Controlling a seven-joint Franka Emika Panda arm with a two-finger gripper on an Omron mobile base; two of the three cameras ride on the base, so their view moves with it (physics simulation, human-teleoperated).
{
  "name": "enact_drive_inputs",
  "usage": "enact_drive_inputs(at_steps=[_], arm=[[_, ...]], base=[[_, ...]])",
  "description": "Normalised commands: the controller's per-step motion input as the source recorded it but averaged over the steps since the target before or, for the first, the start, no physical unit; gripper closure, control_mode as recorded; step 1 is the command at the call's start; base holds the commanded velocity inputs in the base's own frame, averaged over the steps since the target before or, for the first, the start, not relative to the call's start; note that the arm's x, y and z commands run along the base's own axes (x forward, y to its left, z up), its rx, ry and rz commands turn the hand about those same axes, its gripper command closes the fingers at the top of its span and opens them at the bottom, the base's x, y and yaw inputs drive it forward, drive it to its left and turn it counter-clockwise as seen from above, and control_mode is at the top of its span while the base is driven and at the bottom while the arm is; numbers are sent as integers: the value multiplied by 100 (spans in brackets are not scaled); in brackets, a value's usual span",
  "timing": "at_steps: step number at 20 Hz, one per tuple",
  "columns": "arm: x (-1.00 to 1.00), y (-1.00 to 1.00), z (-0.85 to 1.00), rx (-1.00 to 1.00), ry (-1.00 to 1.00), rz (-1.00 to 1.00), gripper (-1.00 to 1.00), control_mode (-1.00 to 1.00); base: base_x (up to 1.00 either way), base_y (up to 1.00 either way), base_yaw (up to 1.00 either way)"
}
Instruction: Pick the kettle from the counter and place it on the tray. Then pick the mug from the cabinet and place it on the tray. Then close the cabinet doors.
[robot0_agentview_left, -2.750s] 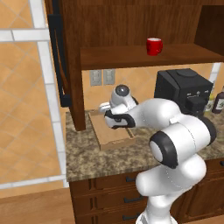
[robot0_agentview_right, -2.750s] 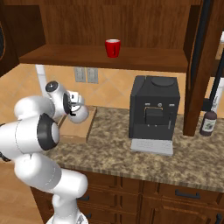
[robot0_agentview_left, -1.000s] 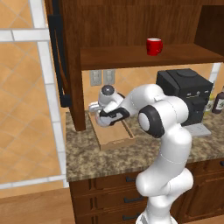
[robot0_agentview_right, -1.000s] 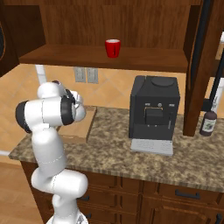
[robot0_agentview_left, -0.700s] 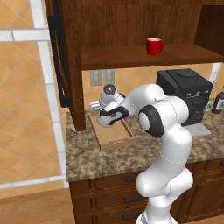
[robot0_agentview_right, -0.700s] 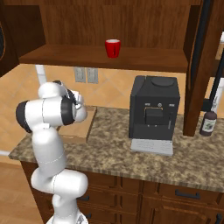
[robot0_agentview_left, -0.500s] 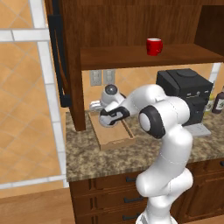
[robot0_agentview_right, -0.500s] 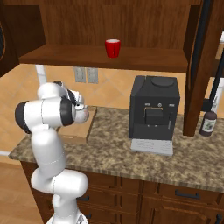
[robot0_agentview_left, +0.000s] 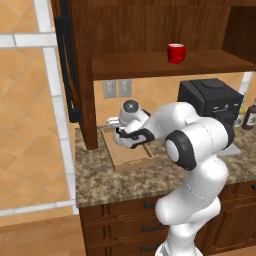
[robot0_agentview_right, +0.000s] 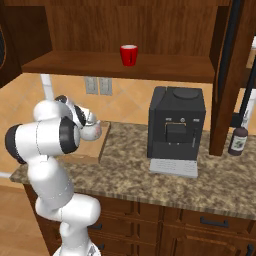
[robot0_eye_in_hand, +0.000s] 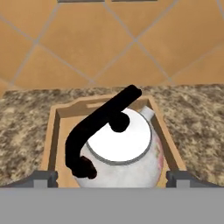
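The silvery-white kettle (robot0_eye_in_hand: 120, 153) with its black arched handle stands in the light-wood tray (robot0_eye_in_hand: 51, 131), near the tray's back end. My gripper (robot0_eye_in_hand: 113, 177) is open, one fingertip on each side of the kettle's body, and touches nothing. In the left base view the hand (robot0_agentview_left: 126, 140) hangs low over the tray (robot0_agentview_left: 131, 161) and hides the kettle. The right base view has the kettle (robot0_agentview_right: 95, 130) peeking out beside my arm, above the tray (robot0_agentview_right: 86, 151). The red mug (robot0_agentview_left: 176, 52) (robot0_agentview_right: 129, 55) stands on the cabinet shelf (robot0_agentview_left: 150, 65). The cabinet doors (robot0_agentview_left: 66, 65) (robot0_agentview_right: 229, 75) stand open.
A black coffee machine (robot0_agentview_left: 210, 100) (robot0_agentview_right: 175, 127) stands on the granite counter (robot0_agentview_right: 135, 175) right of the tray. A dark bottle (robot0_agentview_left: 249, 115) (robot0_agentview_right: 239, 141) stands at the far right. Wall outlets (robot0_agentview_left: 116, 89) sit behind the tray. Drawers with black handles (robot0_agentview_left: 150, 228) lie below.
My gripper has opened and let go of the kettle's handle, leaving the kettle standing in the tray. The arm has clearly moved.
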Motion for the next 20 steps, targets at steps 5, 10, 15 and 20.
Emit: enact_drive_inputs(at_steps=[5, 10, 15, 20], arm=[[-43, 0, 33, 0, -3, -15, -100, -100], [-56, 0, 43, 0, -1, -10, -100, -100], [-58, -5, 50, 0, -1, -6, -100, -100], [-43, -25, 56, 0, 0, -7, -100, -100]], base=[[0, 0, 0], [0, 0, 0], [0, 0, 0], [0, 0, 0]])
